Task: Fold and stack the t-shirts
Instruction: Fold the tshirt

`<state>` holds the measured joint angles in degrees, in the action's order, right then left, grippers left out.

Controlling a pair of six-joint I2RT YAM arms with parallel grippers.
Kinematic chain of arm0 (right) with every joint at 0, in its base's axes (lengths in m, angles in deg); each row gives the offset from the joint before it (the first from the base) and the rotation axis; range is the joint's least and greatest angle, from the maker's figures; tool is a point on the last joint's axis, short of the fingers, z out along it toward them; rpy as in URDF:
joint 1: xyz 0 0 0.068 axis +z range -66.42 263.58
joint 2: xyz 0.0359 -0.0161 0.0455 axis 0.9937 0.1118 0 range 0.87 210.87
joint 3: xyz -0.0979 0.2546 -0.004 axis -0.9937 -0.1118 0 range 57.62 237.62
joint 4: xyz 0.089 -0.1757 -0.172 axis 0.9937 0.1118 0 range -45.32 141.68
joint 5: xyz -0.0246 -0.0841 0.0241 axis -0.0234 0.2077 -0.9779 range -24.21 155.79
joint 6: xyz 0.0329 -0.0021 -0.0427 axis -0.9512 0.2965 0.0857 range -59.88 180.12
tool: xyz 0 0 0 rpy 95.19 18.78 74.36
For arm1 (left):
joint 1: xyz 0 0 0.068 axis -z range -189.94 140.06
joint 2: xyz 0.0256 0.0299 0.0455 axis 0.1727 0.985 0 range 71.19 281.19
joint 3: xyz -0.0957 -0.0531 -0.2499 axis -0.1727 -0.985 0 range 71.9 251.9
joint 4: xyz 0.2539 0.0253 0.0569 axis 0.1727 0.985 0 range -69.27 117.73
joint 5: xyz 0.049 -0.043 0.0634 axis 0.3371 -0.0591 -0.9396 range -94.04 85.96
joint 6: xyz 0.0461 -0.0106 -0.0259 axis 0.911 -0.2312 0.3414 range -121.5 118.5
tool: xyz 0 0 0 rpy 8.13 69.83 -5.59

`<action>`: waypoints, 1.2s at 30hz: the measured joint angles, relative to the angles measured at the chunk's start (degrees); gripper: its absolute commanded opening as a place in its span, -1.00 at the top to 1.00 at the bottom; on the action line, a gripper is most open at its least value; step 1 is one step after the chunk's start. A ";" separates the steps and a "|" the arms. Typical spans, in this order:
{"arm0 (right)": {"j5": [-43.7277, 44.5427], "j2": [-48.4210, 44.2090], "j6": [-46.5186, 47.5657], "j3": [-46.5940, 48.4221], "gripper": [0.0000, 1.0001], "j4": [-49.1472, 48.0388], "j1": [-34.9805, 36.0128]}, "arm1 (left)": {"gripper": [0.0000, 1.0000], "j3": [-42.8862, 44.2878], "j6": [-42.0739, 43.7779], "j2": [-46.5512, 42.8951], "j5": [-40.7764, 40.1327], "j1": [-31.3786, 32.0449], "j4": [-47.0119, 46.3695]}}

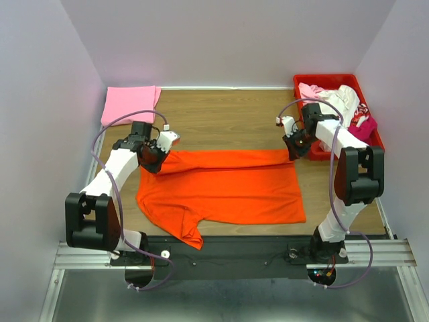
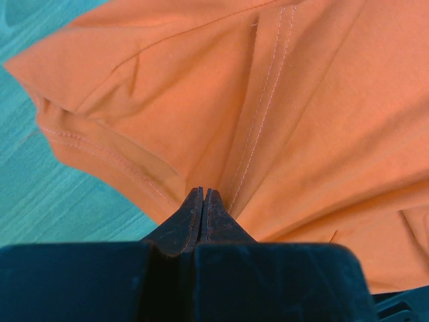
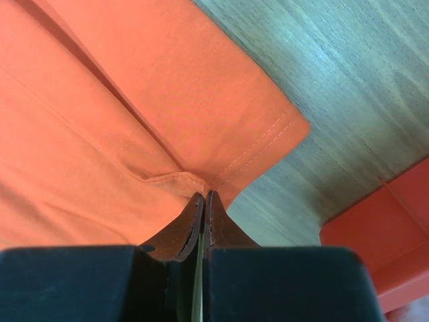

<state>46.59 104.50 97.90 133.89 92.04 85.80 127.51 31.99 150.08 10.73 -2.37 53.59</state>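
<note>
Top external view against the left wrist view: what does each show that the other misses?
Only top external: the folded pink t-shirt, the red crate holding more clothes, and the right gripper. Only left wrist: double stitching along a seam, and a close look at the left gripper, fingers shut on cloth. Both: the orange t-shirt on the wooden table.

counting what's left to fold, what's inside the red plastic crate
The red plastic crate holds a crumpled heap: white cloth, light pink cloth and magenta cloth. How many shirts, and anything under the heap, is covered.
</note>
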 measured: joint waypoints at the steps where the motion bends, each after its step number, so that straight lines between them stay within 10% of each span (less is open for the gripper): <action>1: 0.20 0.00 0.22 -0.04 0.99 0.02 0.00 | 1.00 0.00 0.31 0.00 0.00 0.00 0.02; 14: 0.61 -0.26 4.52 -2.47 -0.05 3.89 0.00 | 0.23 -0.07 6.73 1.29 1.33 0.26 4.24; 23: -1.51 -0.33 3.37 6.21 0.32 7.65 0.00 | 0.31 7.78 10.16 4.74 6.60 0.37 7.37; 36: -3.98 10.23 -2.99 10.34 0.37 7.65 0.00 | 0.13 12.98 5.40 20.81 15.06 2.91 0.98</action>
<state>42.61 114.73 94.90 144.23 99.69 85.80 140.50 37.39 170.89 25.79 0.54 54.57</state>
